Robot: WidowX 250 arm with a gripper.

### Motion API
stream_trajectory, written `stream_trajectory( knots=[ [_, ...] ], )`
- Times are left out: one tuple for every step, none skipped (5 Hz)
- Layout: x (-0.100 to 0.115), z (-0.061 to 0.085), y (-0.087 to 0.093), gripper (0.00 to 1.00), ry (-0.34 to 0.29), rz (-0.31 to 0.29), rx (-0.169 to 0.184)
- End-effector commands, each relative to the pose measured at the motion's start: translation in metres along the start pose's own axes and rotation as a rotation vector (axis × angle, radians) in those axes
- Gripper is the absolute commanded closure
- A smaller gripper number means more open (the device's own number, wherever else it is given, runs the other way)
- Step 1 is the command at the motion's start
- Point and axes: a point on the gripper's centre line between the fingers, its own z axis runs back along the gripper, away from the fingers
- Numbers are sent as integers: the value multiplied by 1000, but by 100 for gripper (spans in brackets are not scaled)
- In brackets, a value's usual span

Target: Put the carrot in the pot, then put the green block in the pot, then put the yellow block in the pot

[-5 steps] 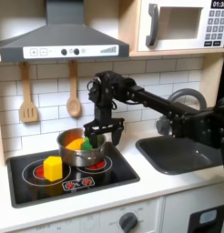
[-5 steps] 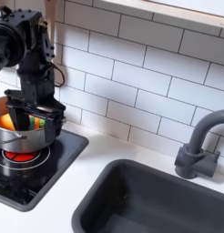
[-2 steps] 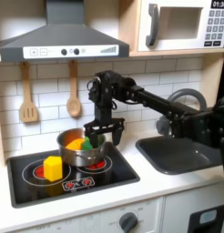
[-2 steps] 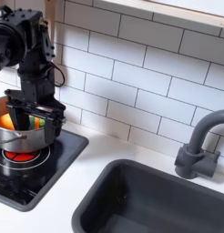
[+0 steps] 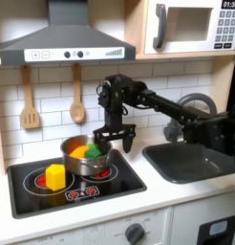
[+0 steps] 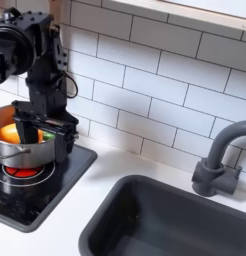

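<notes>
The steel pot (image 5: 87, 161) (image 6: 17, 152) stands on the stove's right burner. Inside it lie the orange carrot (image 5: 78, 151) (image 6: 7, 133) and, on the first exterior view's right of it, the green block (image 5: 94, 150). The yellow block (image 5: 55, 176) sits on the left burner, apart from the pot. My gripper (image 5: 115, 139) (image 6: 45, 137) hangs open astride the pot's right rim, with the pot's wall between its fingers.
A black stovetop (image 5: 110, 187) holds the pot. A wooden spatula (image 5: 30, 100) and spoon (image 5: 77, 96) hang on the tiled wall under the range hood (image 5: 67, 43). A dark sink (image 5: 191, 161) (image 6: 165, 220) with a faucet (image 6: 220, 160) lies to the first exterior view's right.
My gripper has shifted a little to the first exterior view's right, away from the green block, which stays in the pot.
</notes>
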Motion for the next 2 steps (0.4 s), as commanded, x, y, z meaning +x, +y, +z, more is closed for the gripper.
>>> stream_trajectory(
  knots=[
    [4, -4, -4, 0, 2, -11, -10],
    [3, -7, 1, 0, 8, 5, -8]
  ],
)
